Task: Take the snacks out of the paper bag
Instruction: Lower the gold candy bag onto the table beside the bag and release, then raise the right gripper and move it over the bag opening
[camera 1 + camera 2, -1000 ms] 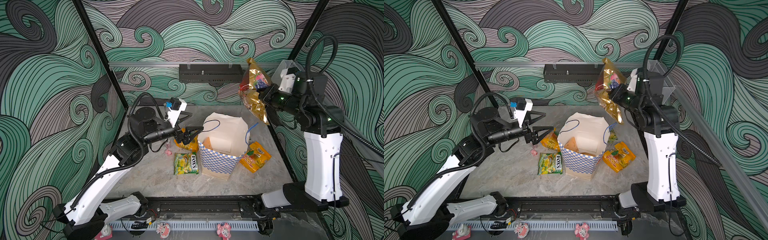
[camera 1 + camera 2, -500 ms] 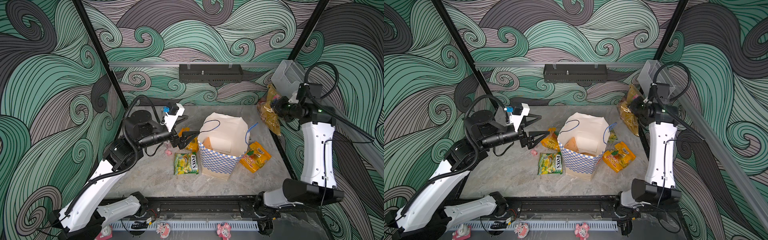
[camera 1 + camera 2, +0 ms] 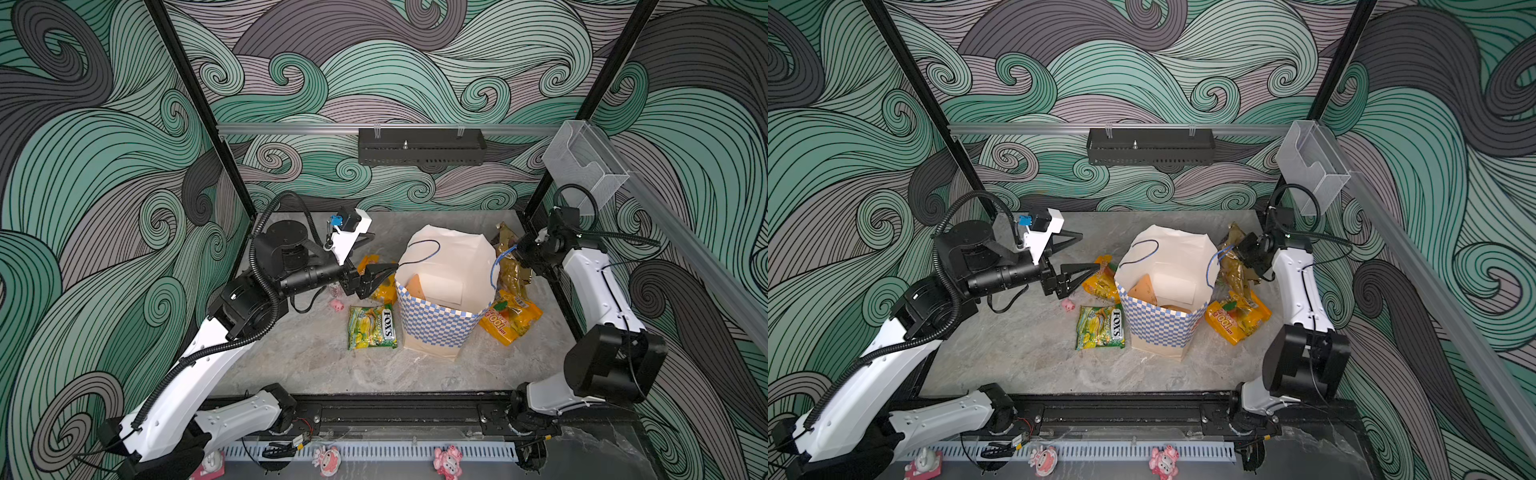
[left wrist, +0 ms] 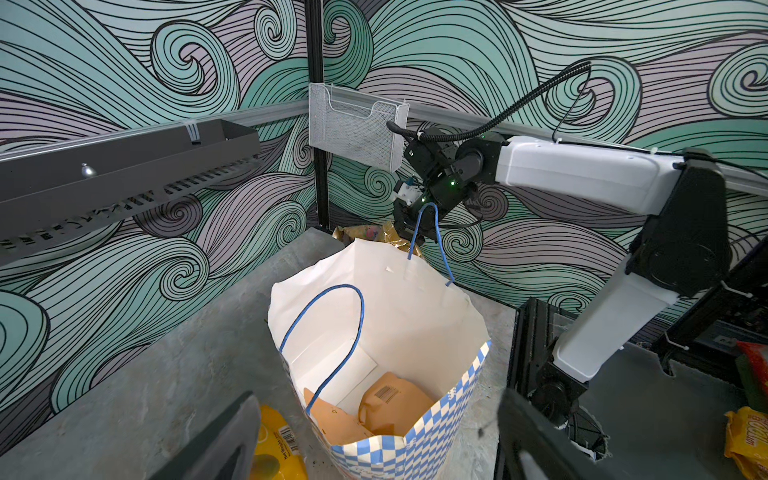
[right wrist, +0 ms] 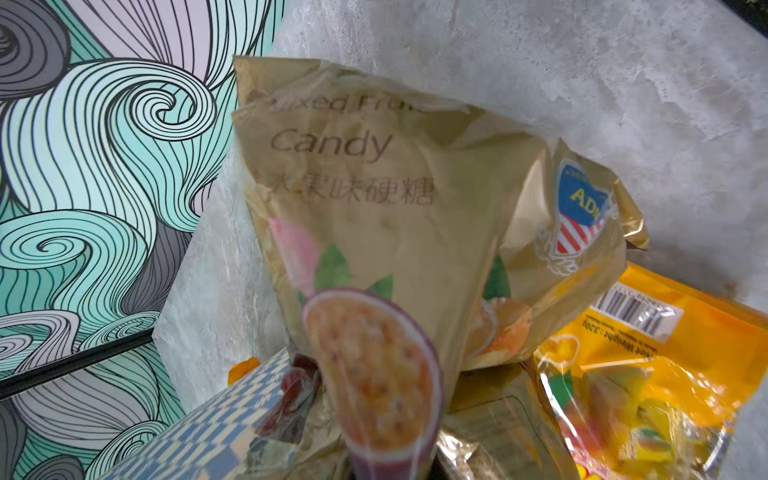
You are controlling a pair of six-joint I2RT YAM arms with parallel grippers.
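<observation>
In both top views my right fingers [image 3: 519, 254] pinch the gold packet [image 3: 509, 274] just beside the bag [image 3: 436, 328]; I'd lower it onto bare worktop [image 3: 311, 361], then release. Left wrist: my left fingers [image 4: 224, 440] stand wide beside the bag, a tan packet [image 4: 392, 405] lying inside. Right wrist: the gold packet fills the view, its grip hidden.

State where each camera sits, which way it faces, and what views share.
Top views: high overhead, looking down on grey marbled table; left gripper, right gripper and both arms show.
Left wrist: faces across tall cream checked-band paper bag toward right arm; own dark fingertips show.
Right wrist: close on the crinkly gold candy packet it grips; own fingers hidden.
Shared: bag and packet in all.
</observation>
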